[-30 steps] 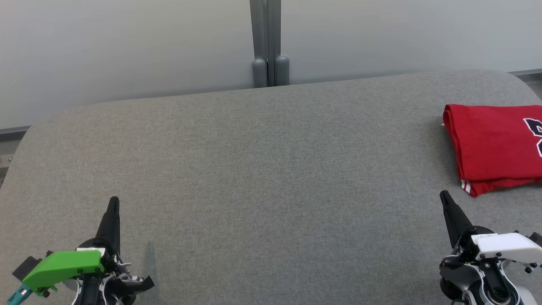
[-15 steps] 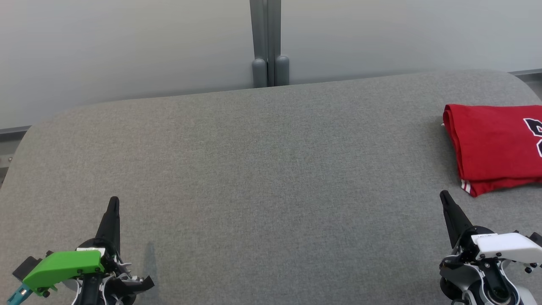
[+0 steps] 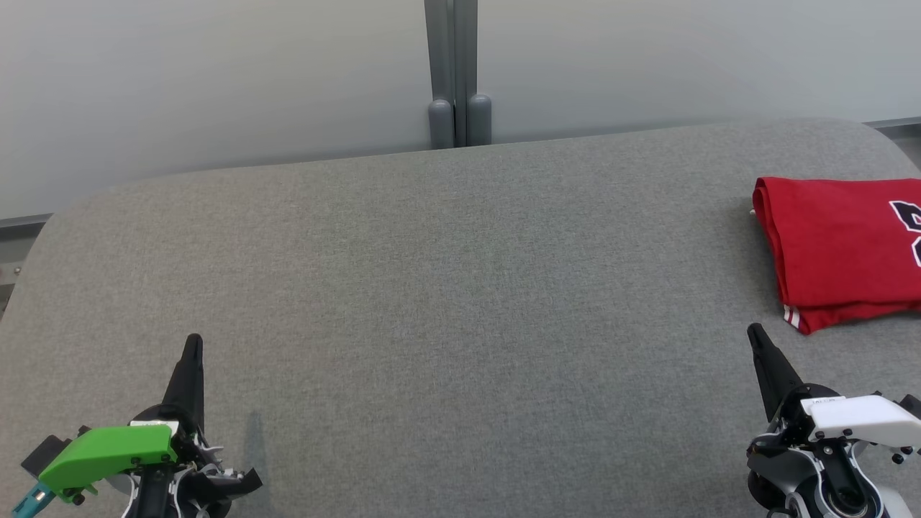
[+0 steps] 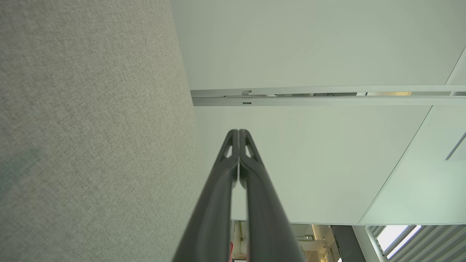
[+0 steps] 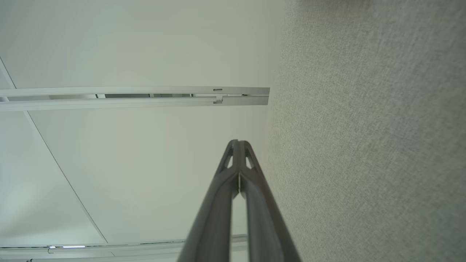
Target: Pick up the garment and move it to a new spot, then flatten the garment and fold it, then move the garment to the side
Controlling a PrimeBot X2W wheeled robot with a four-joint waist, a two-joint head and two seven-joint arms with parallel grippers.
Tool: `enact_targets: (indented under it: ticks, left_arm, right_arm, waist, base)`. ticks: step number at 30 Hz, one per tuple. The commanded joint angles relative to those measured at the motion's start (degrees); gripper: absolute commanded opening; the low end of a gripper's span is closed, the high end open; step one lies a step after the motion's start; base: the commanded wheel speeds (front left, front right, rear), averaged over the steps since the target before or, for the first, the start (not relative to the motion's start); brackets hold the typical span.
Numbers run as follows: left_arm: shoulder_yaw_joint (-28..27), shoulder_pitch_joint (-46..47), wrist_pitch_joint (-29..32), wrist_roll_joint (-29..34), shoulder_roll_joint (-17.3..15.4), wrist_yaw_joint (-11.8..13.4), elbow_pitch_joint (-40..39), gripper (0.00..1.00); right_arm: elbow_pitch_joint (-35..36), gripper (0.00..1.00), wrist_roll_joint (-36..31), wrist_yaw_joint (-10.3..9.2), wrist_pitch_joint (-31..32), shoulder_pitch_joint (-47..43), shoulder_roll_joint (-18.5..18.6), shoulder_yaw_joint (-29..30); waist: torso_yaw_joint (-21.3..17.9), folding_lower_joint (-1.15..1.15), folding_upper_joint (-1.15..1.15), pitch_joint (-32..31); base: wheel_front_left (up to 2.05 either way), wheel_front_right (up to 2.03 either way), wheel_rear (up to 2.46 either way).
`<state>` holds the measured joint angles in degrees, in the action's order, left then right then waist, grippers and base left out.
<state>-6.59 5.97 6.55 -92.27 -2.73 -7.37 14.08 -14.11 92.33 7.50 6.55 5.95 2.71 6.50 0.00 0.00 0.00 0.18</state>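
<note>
Presently, in the head view, the red folded jersey garment with a dark-and-white print is lying at the far right of the grey fabric-covered table, running off the picture's right edge, with a striped hem corner pointing towards the robot. The left gripper with the green housing is sitting at the lower left, fingers pressed together and holding nothing. The right gripper with the white housing is sitting at the lower right, likewise clenched and empty, near the garment's closest corner but apart from it. In the left wrist view, the left gripper's two dark fingers are meeting at the tips beside the grey cloth surface, with nothing between them. In the right wrist view, the right gripper's fingers are doing the same. Judging by the lie of things, the fold and the move to the side are looking complete, so the last step is appearing finished. Any further move would be calling for the right gripper to open and reach forward to the hem. Against the earlier frames, nothing is differing: garment, both grippers and framing are matching.
</note>
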Motion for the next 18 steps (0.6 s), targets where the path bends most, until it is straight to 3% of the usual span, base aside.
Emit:
enact_targets:
  ticks: [1, 18]
  left_arm:
    - [-0.2, 0.6, 0.2, -0.2, -0.3, -0.3, -0.1, 0.00]
    - [-0.2, 0.6, 0.2, -0.2, -0.3, -0.3, -0.1, 0.00]
  right_arm:
    - [0.2, 0.00, 0.2, -0.02, 0.2, 0.5, 0.3, 0.1]
    - [0.2, 0.00, 0.2, -0.02, 0.2, 0.5, 0.3, 0.1]
  waist:
    - [0.0, 0.00, 0.00, 0.0]
    - [0.0, 0.00, 0.00, 0.0]
  base:
    - [0.00, 0.00, 0.00]
    - [0.00, 0.00, 0.00]
